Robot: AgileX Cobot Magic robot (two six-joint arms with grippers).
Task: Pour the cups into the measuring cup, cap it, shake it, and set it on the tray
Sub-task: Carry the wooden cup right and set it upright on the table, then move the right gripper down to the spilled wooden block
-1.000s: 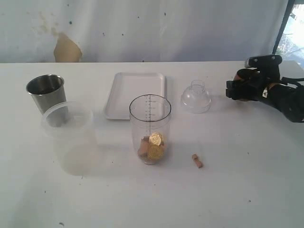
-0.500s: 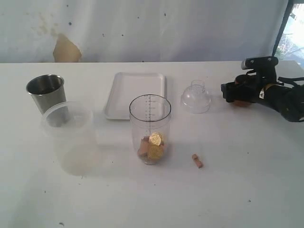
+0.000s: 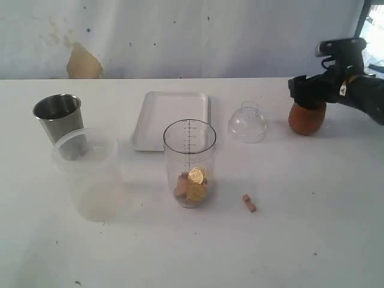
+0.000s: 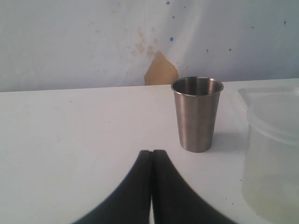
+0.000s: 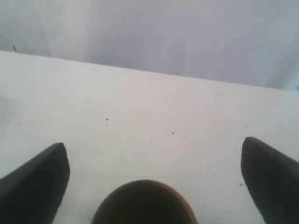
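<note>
On the white table (image 3: pixel 300 240) we count one measuring cup (image 3: pixel 189 163), upright near the middle and uncapped, holding gold coins (image 3: pixel 195 185) and some brown pieces at its bottom. Just behind it, a little to the left, lies the tray (image 3: pixel 171 120), flat and bare. The cap (image 3: pixel 247 123) rests dome-up to the right of the tray, apart from the measuring cup. One small brown piece (image 3: pixel 249 203) lies loose on the table to the right of the measuring cup. At far left we note the steel tumbler (image 3: pixel 57 117), upright, with the frosted tub (image 3: pixel 90 174) close in front of it. The wooden cup (image 3: pixel 306 118) stands at far right, beyond the cap. We record the right gripper (image 5: pixel 153 144) just above that cup, its fingers (image 5: pixel 35 182) spread wide to either side and clear of it. We record the left gripper (image 4: pixel 152 154) with its jaws pressed together on nothing, well above the table and facing the steel tumbler.
</note>
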